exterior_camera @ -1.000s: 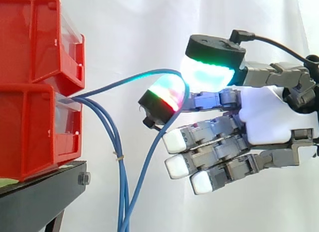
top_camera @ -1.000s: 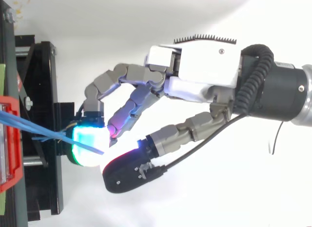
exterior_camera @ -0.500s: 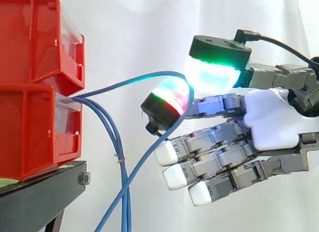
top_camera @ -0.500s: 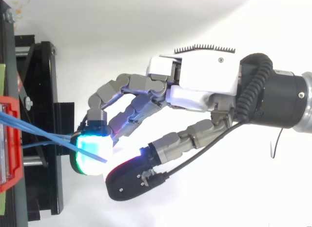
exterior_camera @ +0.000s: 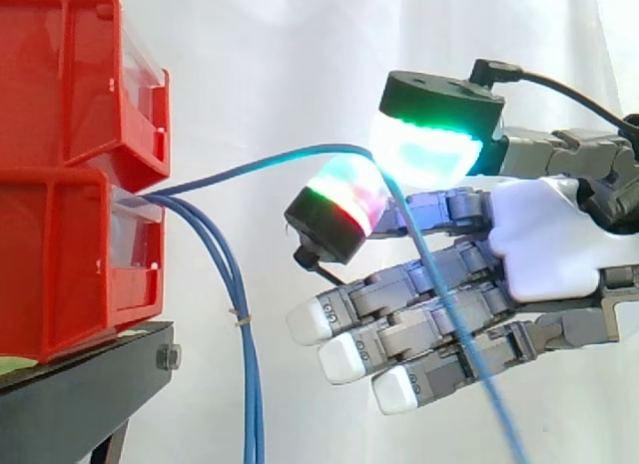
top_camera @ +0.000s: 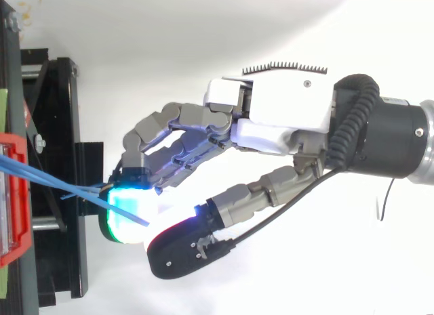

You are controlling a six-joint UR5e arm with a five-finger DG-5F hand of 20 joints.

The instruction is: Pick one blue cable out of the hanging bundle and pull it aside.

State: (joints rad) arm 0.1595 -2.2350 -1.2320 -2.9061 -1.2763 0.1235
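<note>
Pinching one blue cable [exterior_camera: 250, 167] btw thumb pad [exterior_camera: 424, 150] & a finger pad [exterior_camera: 344, 200], hand [exterior_camera: 544, 239] holds it well apart from the bundle [exterior_camera: 240, 304]. Other fingers [exterior_camera: 344, 359] lie stretched & loose, w/ the cable's tail dropping across them to lower right. Remaining bundle hangs just beside red bins [exterior_camera: 60, 254] on black stand [exterior_camera: 80, 394]. Est: pick done, separation approx. halfway. Left to do: pull further aside, since the cable arcs slack from the lower bin.
</note>
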